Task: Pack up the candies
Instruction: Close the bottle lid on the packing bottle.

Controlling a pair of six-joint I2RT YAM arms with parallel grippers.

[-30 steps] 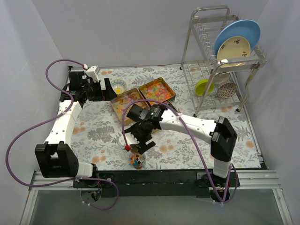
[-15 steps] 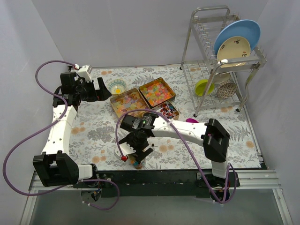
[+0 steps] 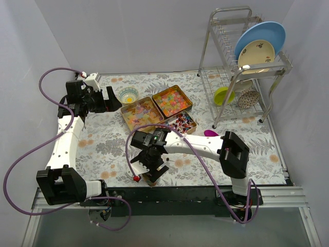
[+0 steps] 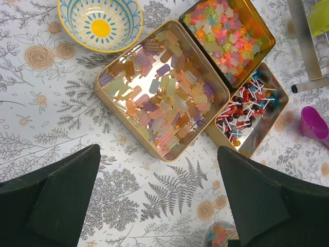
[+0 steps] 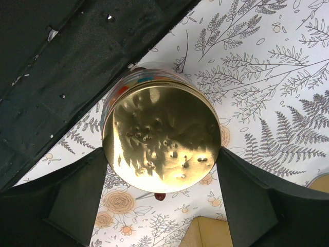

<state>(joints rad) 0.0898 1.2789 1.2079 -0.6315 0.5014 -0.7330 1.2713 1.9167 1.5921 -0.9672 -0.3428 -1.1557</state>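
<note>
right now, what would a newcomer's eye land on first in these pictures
Three tins of bright candies sit open side by side in the middle. Nearer the arms, the right tool holds a shiny gold lid over a jar. At the back right, a big blue plate stands in the wire rack.

White arm links [image 3: 64,144], black joints [image 3: 57,185], looping purple cables [image 3: 40,86], black fingers [image 4: 56,200]
</note>
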